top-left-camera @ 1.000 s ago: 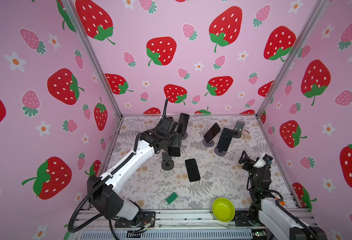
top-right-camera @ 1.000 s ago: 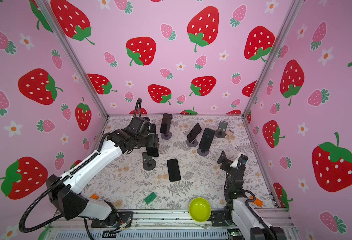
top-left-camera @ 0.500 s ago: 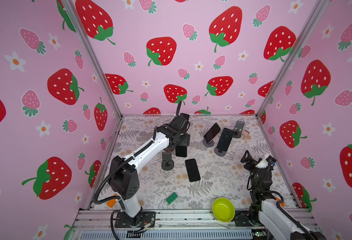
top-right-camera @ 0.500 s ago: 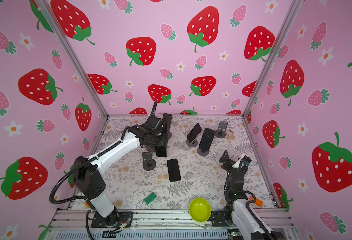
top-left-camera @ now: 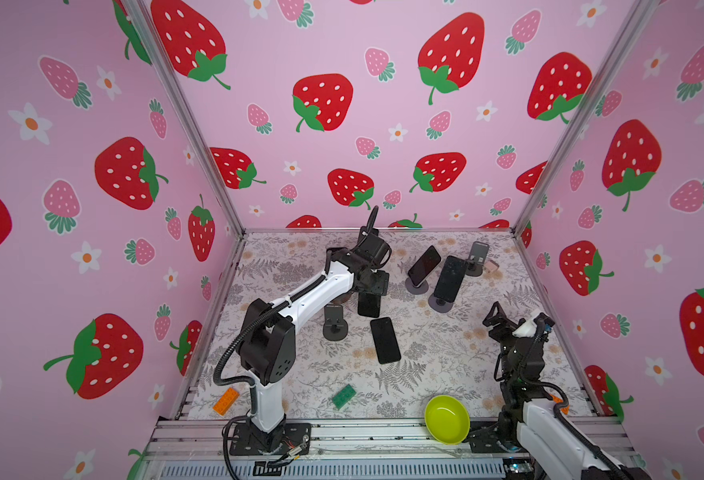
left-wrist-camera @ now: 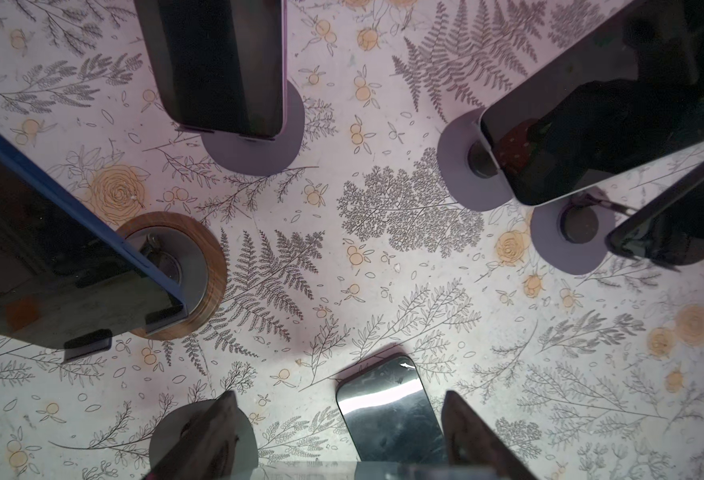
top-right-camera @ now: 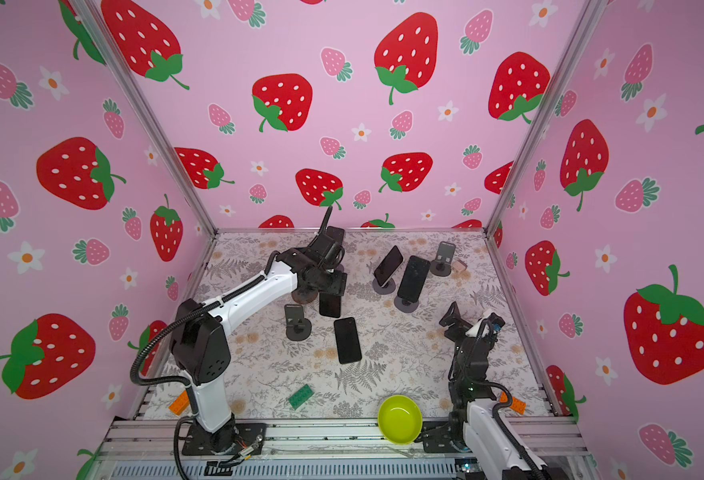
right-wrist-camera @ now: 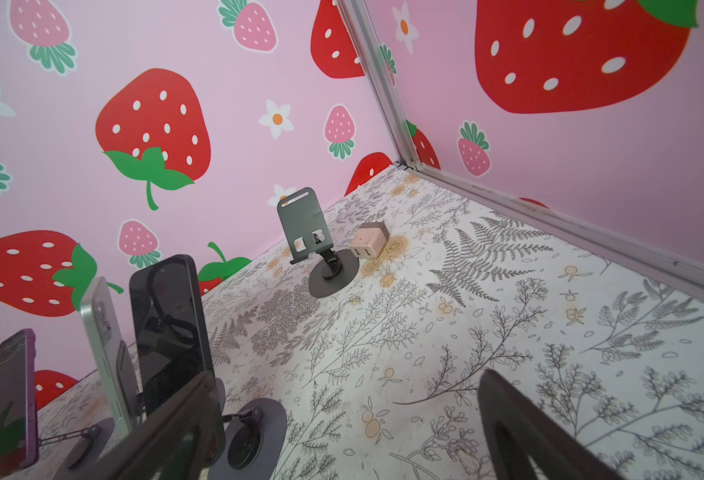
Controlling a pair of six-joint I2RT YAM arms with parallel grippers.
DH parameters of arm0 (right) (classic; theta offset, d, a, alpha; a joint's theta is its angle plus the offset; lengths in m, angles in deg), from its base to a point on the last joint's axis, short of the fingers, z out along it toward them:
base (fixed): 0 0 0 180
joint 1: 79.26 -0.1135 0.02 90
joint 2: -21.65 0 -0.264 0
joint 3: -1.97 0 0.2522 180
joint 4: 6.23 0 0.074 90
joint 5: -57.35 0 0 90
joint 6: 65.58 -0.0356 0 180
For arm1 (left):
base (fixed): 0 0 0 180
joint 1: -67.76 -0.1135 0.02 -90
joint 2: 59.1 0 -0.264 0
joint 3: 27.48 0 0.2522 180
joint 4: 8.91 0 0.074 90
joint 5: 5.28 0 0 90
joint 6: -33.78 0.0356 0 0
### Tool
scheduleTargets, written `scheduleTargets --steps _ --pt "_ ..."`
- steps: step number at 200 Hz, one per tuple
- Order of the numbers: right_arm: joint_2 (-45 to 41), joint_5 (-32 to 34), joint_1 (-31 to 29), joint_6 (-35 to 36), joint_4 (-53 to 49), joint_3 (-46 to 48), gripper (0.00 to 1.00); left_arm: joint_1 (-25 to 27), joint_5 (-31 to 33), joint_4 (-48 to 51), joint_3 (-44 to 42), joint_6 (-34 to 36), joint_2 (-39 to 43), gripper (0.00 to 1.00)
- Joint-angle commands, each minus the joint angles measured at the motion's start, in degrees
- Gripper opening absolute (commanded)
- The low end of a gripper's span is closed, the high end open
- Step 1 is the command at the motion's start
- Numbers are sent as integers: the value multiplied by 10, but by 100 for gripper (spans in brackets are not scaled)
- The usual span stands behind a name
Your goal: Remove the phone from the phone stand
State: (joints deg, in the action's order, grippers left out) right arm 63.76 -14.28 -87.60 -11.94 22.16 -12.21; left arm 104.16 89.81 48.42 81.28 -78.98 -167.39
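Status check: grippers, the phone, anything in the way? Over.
Left gripper shut on the phone, off any stand, hanging free. Right gripper open, empty. Empty stand and flat phone close beside it.

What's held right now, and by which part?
Left gripper holds a dark phone by its upper end; it hangs down. Right gripper is open, empty.

The mat [top-left-camera: 425,365] is crowded mid-floor: a flat phone [top-left-camera: 385,340], a bare stand [top-left-camera: 333,318] and the held phone [top-left-camera: 369,305] cluster close together. A tilted phone [top-left-camera: 424,265] and a taller phone [top-left-camera: 450,277] on stands fill the back right. Open room lies between the green brick [top-left-camera: 343,396] and the yellow bowl [top-left-camera: 446,419].
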Motion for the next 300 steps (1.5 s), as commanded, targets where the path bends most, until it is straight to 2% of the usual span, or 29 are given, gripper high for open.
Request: scheduleTargets --steps 1,58,104,180,248,300 --pt "-6 10 4 -10 -1 21 100 2 22 18 -16 15 18 62" --pt "-22 6 4 -3 -17 17 99 0 10 -2 -90 31 48 64" --pt "-36 8 5 -4 -20 23 100 0 -11 -19 -93 39 55 65" --pt "-37 11 5 -8 -31 21 100 0 -39 12 49 2 -38 65" --pt "-37 15 5 -11 -38 17 100 2 -57 -16 109 -24 -112 64" --pt "-32 16 5 -12 -43 13 100 -2 -18 -3 156 -72 -155 64"
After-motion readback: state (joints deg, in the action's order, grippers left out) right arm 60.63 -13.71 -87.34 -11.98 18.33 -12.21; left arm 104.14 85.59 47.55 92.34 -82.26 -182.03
